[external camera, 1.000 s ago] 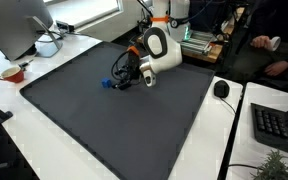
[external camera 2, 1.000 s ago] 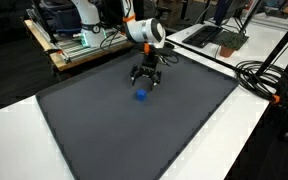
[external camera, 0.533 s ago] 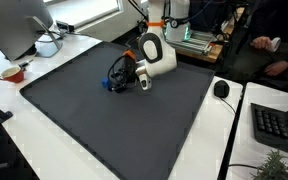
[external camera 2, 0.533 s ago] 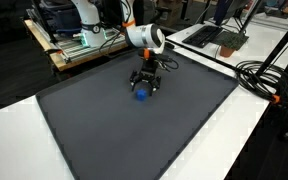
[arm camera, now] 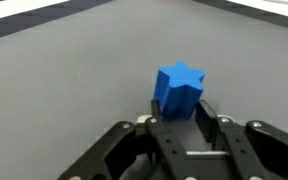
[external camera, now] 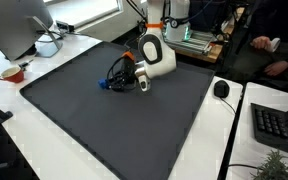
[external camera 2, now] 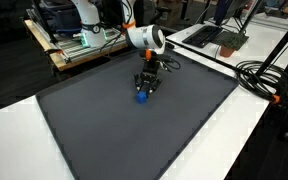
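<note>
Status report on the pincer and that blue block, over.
Pincer down at dark grey mat; partly open. Blue star-shaped block at its fingertips. Nothing in the way.

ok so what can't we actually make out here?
- Wrist view: the lower part of the blue block sits between the fingertips, but contact with its sides cannot be told.
- Wrist view: the base of the jaws is cut off by the bottom edge.
- Exterior view: the blue block is tiny and partly covered by the jaws.
- Exterior view: the blue block is too small to show its shape, and the jaws overlap its top.
</note>
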Controlling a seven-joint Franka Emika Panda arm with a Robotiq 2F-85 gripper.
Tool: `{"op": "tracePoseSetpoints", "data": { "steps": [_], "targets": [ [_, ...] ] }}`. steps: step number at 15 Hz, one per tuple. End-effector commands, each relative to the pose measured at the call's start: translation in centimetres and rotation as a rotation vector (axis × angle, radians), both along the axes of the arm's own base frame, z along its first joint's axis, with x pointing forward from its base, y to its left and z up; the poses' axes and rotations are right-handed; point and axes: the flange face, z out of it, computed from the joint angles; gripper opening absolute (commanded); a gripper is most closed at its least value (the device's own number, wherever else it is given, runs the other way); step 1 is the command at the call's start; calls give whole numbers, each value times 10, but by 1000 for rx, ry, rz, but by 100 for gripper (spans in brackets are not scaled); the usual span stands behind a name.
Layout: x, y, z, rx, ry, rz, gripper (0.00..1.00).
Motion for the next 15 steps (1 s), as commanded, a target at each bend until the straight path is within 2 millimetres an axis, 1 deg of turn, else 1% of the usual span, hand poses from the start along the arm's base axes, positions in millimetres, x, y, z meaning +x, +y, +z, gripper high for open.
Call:
{"op": "tracePoseSetpoints", "data": {
  "steps": [1, 2, 5, 11, 15],
  "targets": [
    [2, -6, -9, -26, 7, 8, 10],
    [2, -6, -9, -27, 7, 7, 8],
    [0, -6, -8, -32, 4, 0, 8],
    [-6, 2, 5, -1, 7, -5, 8],
    [-7, 8, 22, 38, 7, -8, 8]
  ]
}}
